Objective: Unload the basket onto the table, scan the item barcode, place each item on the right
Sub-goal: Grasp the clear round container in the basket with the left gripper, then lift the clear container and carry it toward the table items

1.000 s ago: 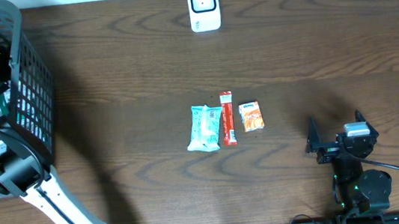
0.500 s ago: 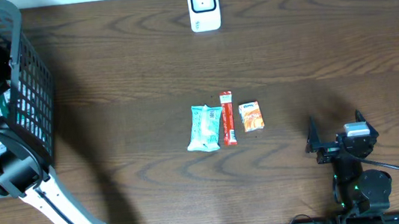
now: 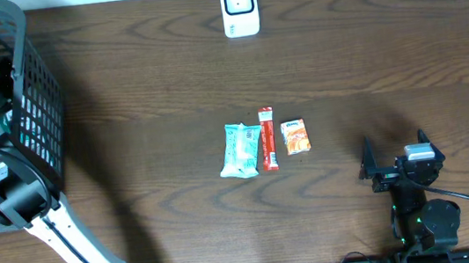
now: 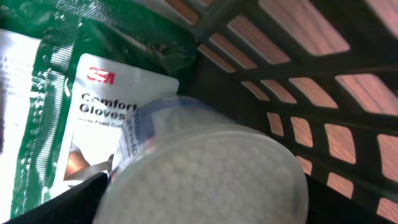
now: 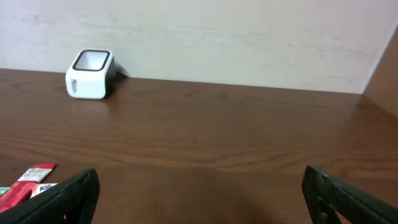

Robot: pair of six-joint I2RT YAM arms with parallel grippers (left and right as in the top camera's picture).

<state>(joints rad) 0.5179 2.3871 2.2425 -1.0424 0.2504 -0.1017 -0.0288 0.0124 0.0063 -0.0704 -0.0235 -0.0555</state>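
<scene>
Inspecting the left gripper point(image 4: 199, 206): a clear round tub point(image 4: 211, 168) fills the space directly before it, inside the basket point(image 4: 298, 62). Whether the jaws have closed on it cannot be told. The tub is judged light, rigid and smooth-walled, apt to slip or roll, so grip squarely across the round body. Just behind it lies a soft gloves packet point(image 4: 99, 106). Farther off, the right gripper point(image 5: 199, 199) stands spread and empty, with the scanner point(image 3: 239, 7) well apart.

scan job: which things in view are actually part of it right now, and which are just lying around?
In the job:
scanner
basket
clear round tub in the basket, likely the next item

Lying about:
green gloves pack, in the basket
blue packet, red stick, orange box, mid-table, untouched
right gripper, open and idle
</scene>
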